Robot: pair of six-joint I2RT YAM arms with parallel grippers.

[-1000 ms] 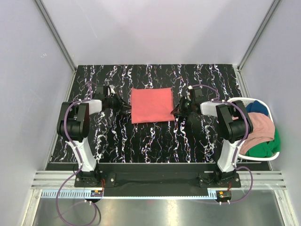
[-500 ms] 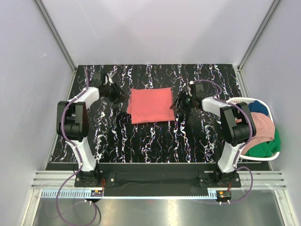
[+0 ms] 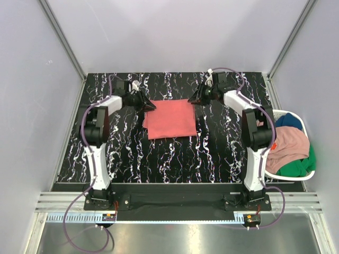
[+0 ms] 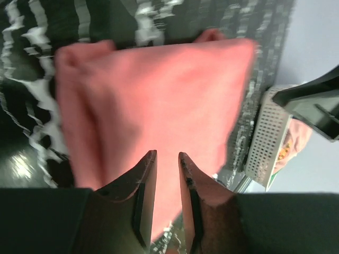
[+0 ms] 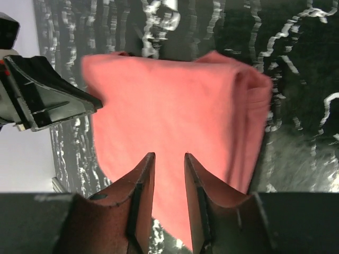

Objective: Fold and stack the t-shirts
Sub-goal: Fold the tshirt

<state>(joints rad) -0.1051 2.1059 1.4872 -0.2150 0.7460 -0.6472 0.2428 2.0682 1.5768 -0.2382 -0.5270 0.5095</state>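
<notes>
A coral-red t-shirt (image 3: 170, 118) lies folded into a flat rectangle on the black marbled table. My left gripper (image 3: 150, 105) hovers at its far left corner and my right gripper (image 3: 195, 99) at its far right corner. In the left wrist view the jaws (image 4: 167, 153) stand narrowly open with nothing between them, over the red t-shirt (image 4: 159, 95). The right wrist view shows the same: my right gripper (image 5: 169, 154) is narrowly open above the red t-shirt (image 5: 169, 106). More t-shirts lie in the basket: pink (image 3: 290, 142), dark blue (image 3: 290, 121) and green (image 3: 296, 166).
The white plastic laundry basket (image 3: 279, 111) stands at the table's right edge, beside the right arm. Grey walls close in the table on the left, right and far sides. Metal rails run along the near edge by the arm bases.
Both arms swung away from the shirt's side edges toward the far side of the table and now sit at its far corners. Both grippers went from shut to narrowly open.
</notes>
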